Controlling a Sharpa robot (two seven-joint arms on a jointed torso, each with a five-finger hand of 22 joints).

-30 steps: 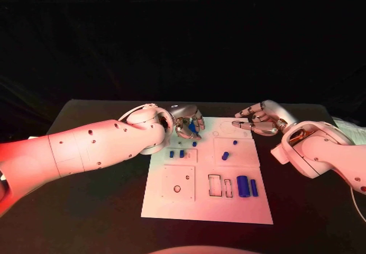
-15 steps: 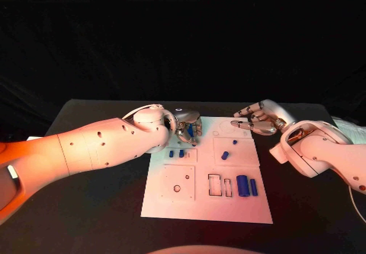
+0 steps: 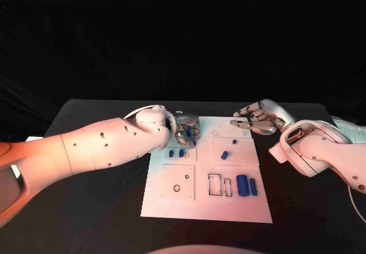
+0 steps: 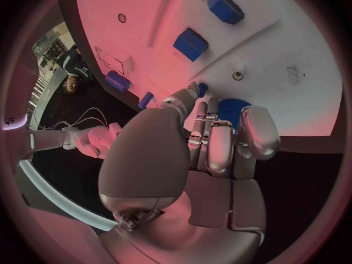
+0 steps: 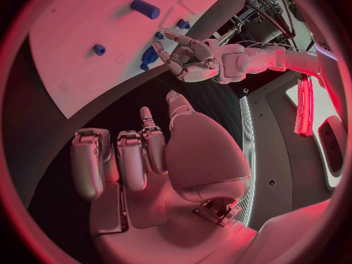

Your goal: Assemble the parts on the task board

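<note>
I work at a black table with a black curtain hanging behind it across the whole back. Reddish-pink light washes over everything. Past the table edge my wrist cameras catch dim room clutter, cables and a glowing red strip

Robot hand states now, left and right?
Left robot hand: fingers part open beside a blue part, over the task board's far left corner.
Right robot hand: open, holding nothing, at the board's far right edge.
</note>
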